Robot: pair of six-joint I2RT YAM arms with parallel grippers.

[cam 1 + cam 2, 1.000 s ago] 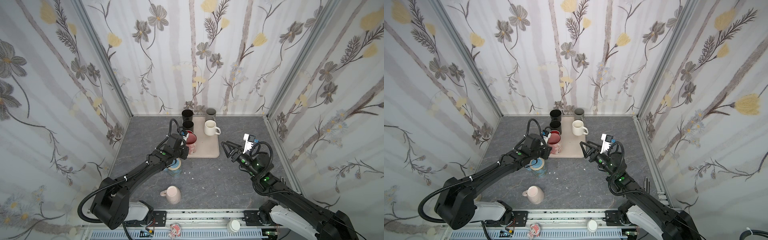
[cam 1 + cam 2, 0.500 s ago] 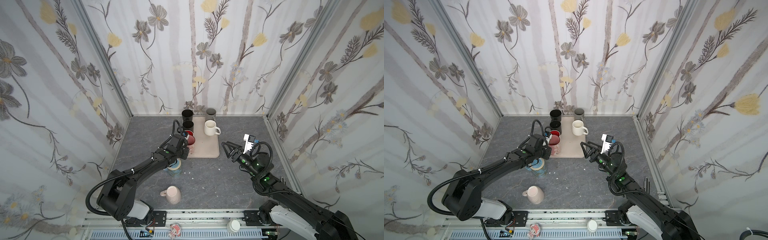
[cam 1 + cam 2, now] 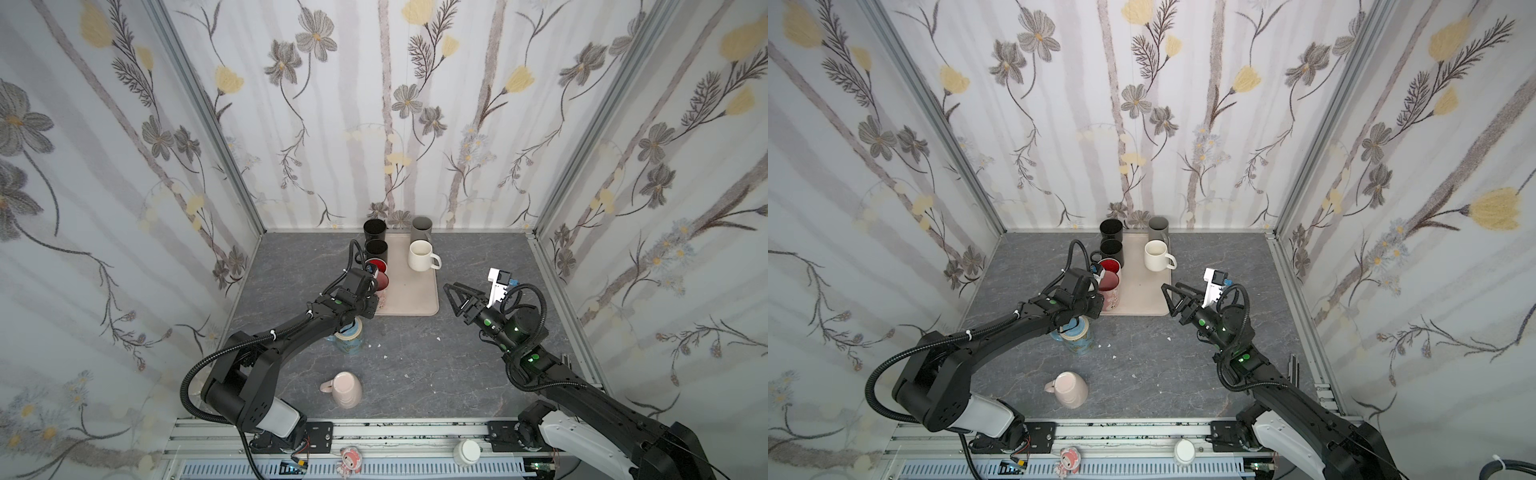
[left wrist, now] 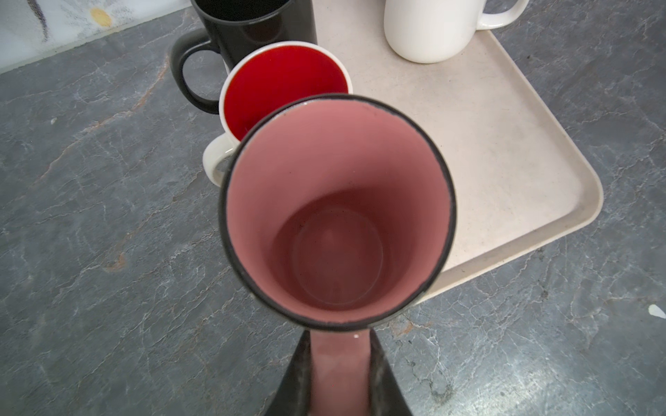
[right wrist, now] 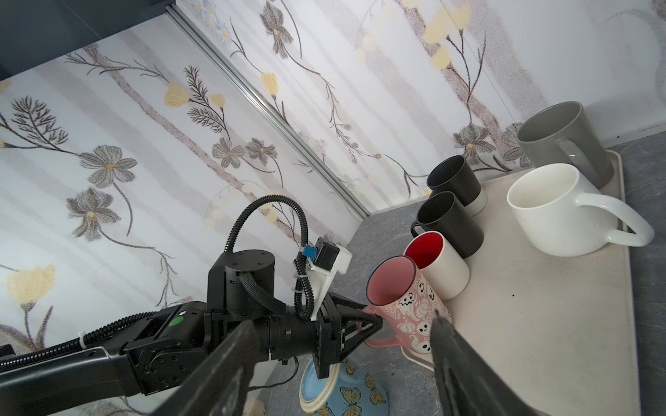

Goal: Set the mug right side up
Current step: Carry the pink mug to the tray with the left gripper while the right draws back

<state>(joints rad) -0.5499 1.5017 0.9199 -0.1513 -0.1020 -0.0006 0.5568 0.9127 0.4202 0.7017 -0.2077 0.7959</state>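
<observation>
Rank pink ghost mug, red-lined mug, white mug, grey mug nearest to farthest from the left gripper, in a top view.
1. pink ghost mug, at left gripper
2. red-lined mug, just behind
3. white mug, to the right
4. grey mug, back right

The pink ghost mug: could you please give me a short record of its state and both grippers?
mug: pink ghost mug, upright, mouth up
place: front-left corner of the beige tray, beside the red-lined mug
left gripper: closed on the mug's handle
right gripper: open, empty, right of the tray
</observation>
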